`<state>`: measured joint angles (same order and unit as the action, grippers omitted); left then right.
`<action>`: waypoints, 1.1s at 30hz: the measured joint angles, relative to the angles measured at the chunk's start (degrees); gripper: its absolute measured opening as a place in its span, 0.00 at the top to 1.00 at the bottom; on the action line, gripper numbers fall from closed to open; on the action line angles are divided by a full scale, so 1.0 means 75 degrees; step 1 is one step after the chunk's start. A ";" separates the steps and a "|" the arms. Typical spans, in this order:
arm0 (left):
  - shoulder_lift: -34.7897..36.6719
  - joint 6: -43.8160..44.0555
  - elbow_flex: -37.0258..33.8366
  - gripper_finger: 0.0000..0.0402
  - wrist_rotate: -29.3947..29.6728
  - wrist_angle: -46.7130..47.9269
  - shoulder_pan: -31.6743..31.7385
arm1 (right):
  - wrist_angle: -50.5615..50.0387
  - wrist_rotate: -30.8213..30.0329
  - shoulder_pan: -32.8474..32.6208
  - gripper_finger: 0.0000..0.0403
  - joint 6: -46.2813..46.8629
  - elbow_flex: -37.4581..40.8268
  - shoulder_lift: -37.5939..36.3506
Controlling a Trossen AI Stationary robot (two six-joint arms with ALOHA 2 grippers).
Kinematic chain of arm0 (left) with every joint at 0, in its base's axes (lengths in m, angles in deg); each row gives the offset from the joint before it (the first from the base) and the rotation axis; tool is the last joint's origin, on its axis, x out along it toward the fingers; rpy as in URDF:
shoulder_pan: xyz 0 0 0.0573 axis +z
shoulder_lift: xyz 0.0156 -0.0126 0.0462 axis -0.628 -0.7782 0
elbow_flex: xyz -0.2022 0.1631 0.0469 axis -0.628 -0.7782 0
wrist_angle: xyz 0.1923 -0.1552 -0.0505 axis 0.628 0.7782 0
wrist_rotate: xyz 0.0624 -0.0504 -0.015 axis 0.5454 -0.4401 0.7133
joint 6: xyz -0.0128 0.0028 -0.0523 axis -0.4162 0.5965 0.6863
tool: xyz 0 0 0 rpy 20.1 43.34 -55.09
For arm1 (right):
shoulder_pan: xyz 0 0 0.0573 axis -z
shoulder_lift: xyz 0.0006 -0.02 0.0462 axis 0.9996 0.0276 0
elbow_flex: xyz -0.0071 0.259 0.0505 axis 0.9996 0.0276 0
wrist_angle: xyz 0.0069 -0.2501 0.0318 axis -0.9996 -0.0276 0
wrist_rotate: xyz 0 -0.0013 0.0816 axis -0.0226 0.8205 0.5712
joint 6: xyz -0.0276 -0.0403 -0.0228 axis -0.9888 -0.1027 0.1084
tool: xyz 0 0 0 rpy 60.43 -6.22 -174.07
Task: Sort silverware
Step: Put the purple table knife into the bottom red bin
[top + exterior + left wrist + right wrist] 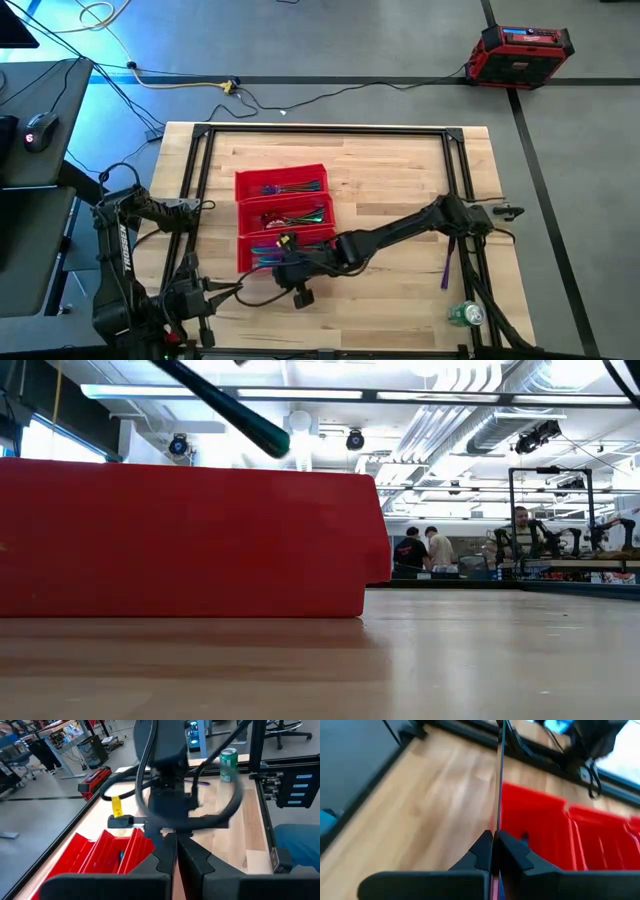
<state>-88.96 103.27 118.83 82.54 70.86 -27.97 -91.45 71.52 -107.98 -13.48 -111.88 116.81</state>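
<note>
Looking down on the bench (380,160), found the right tool (275,262) stretched in from the right side and hanging over the near compartment of the red tray (240,215). Saw its fingers (512,852) pressed tight together on one thin piece of silverware (499,780) (seen edge-on, so could not tell fork, knife or spoon), with the piece running straight out past the fingertips above the tray's near left edge. Counted the rest of the silverware (295,187) spread through all three compartments, far, middle and near, in purple, blue, green and gold. Noted one loose purple piece (445,265) lying on the bare wood well to the right of the tray, beside the right arm's base, and a green can (465,315) standing at the near right corner. Found the left tool (232,288) waiting at the near left, just off the tray's near edge, fingers (200,862) fully closed and holding nothing, pointed towards the right arm.
</note>
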 joint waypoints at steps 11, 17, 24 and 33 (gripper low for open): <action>-0.0002 0.0009 0.0002 1.00 -0.0014 -0.0003 0.0000 | -0.1441 -0.0338 0.0481 1.00 0.0588 0.0019 0.0050; -0.0003 0.0004 0.0002 1.00 -0.0001 -0.0003 0.0000 | -0.1641 0.0433 0.0870 1.00 0.0981 0.0134 0.0179; -0.0003 0.0003 0.0008 1.00 -0.0005 -0.0003 0.0000 | -0.1540 0.0653 0.1040 1.00 0.0886 0.0134 0.0667; -0.0003 -0.0157 0.0008 1.00 -0.0092 -0.0003 0.0000 | -0.1457 0.0921 0.1077 0.94 0.1012 0.0140 0.0924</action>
<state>-88.98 102.09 118.89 81.85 70.84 -27.97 -102.38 78.42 -99.91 -5.89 -110.83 123.74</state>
